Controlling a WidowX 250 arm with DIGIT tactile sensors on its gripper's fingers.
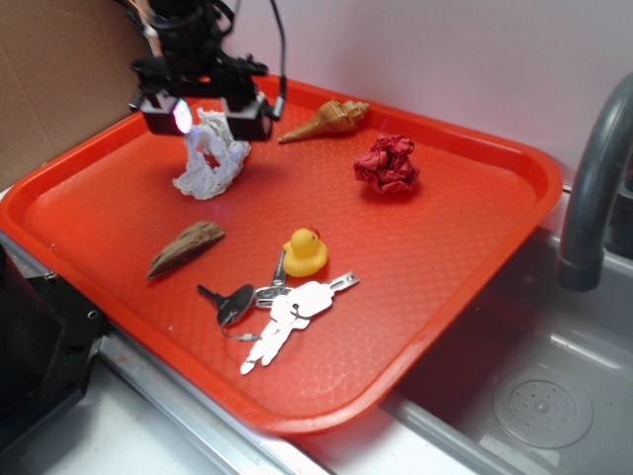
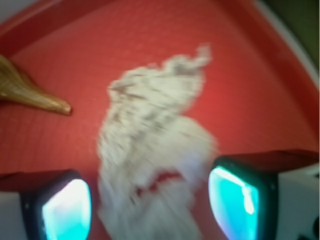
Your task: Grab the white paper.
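The white paper (image 1: 211,160) is a wrinkly wad standing on the orange tray (image 1: 445,247) at its back left. My gripper (image 1: 206,119) hangs right over it, open, with the top of the wad rising between the two fingers. In the wrist view the white paper (image 2: 150,145) fills the middle, blurred, and its near end lies in my gripper (image 2: 150,207). The glowing pads (image 2: 67,210) stand on either side of it with a strip of red tray showing on each side, so neither touches it.
On the tray also lie a tan cone shell (image 1: 326,121), a red crumpled wad (image 1: 387,164), a yellow duck (image 1: 305,251), a brown wood piece (image 1: 185,246) and keys with white tags (image 1: 282,312). A sink with a grey faucet (image 1: 593,188) is on the right.
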